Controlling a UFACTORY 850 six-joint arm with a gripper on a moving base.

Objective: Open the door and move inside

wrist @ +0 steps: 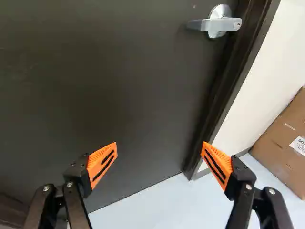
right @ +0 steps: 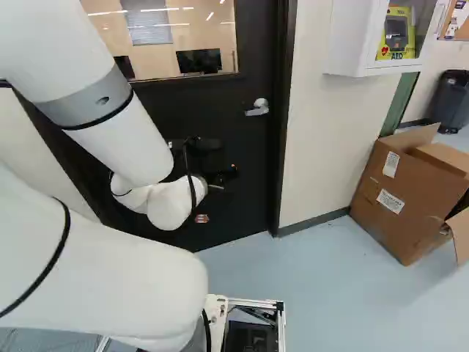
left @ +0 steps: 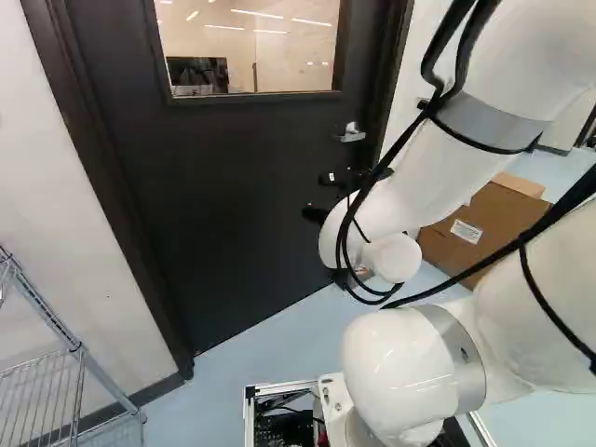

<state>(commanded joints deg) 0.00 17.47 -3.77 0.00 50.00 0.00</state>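
Door stands closed in its dark frame, directly ahead of the arm. Gripper is released, fingers spread wide, well apart from the lever handle. Beyond the frame, at the right base view's right, a cardboard box rests on the floor.

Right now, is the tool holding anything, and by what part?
Nothing held. The tool is open, nothing between its pads; the handle is ahead of it, untouched.
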